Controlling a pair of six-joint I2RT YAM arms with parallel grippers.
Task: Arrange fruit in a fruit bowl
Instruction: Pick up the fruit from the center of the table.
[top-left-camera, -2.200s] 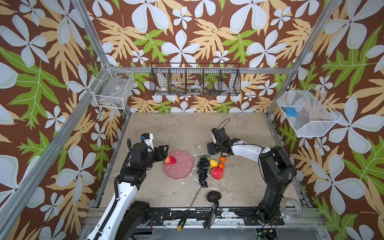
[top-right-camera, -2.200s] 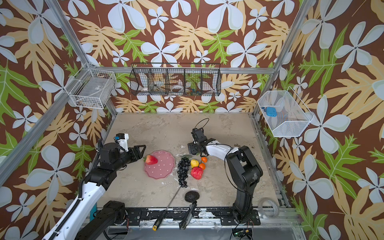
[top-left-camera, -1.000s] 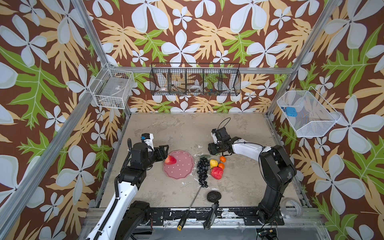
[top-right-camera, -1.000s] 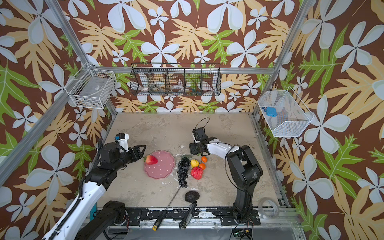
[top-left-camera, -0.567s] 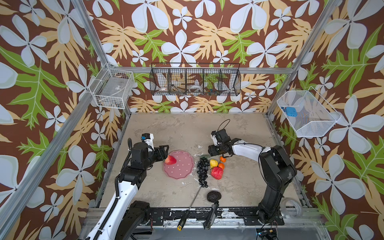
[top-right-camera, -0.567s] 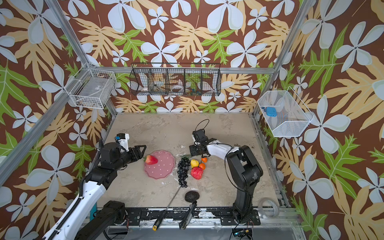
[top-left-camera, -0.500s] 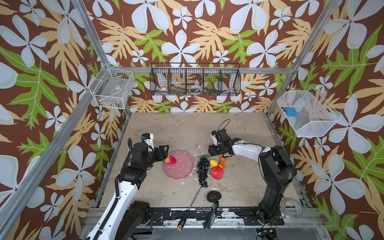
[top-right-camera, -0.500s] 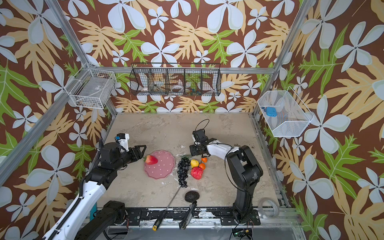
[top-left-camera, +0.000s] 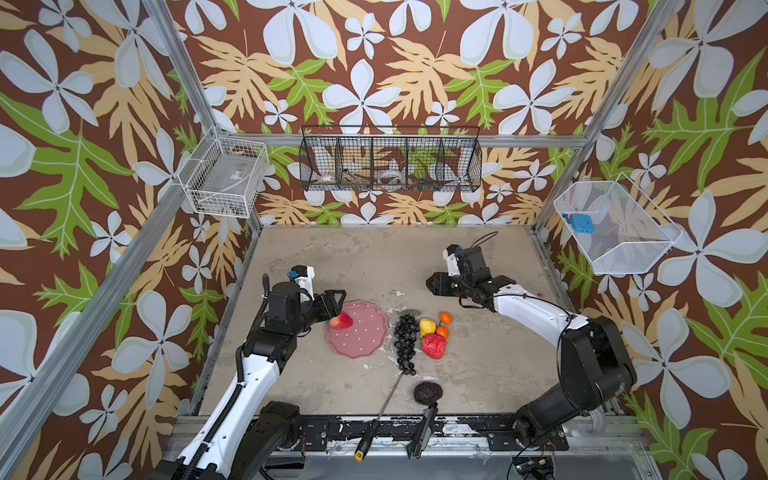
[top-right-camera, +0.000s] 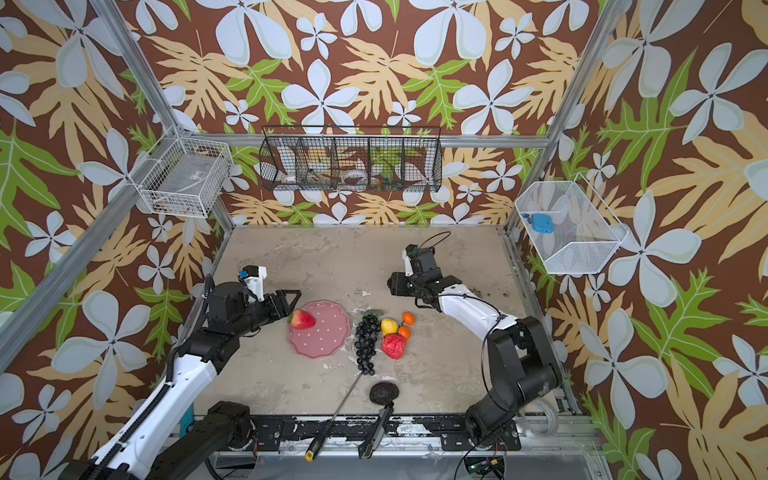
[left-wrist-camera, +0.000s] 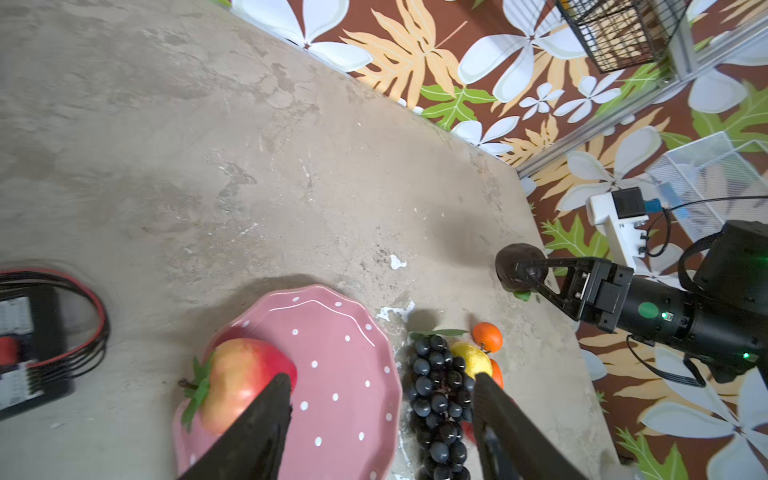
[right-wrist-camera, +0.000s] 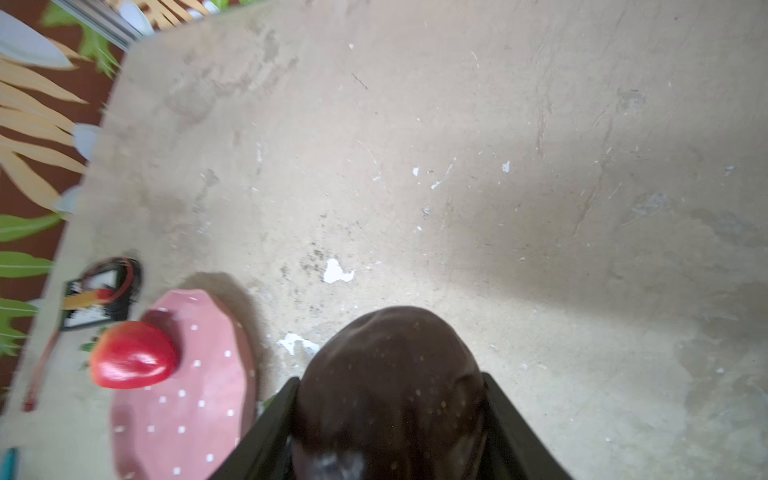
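My right gripper (right-wrist-camera: 390, 378) is shut on the dark mangosteen (right-wrist-camera: 390, 345) and holds it above the table, behind the loose fruit, in both top views (top-left-camera: 433, 284) (top-right-camera: 393, 286). The pink dotted fruit bowl (top-left-camera: 365, 336) carries one red apple (top-left-camera: 341, 321) on its left rim. My left gripper (left-wrist-camera: 380, 382) hangs open over the bowl, with that apple (left-wrist-camera: 237, 378) just outside one finger. Right of the bowl lie the black grape bunch (top-left-camera: 405, 340), a lemon (top-left-camera: 427, 326), two oranges (top-left-camera: 445, 318) and a bumpy red fruit (top-left-camera: 434, 345). The bumpy avocado (top-left-camera: 428, 392) sits near the front edge.
A screwdriver (top-left-camera: 380, 415) lies slanted from the grapes' end over the front rail, with a black tool (top-left-camera: 422, 428) beside it. Wire baskets hang on the left wall (top-left-camera: 224, 183), back wall (top-left-camera: 390, 164) and right wall (top-left-camera: 615, 226).
My right gripper has closed on the mangosteen and lifted it well off the table. The left arm, the bowl and the other fruit have not moved.
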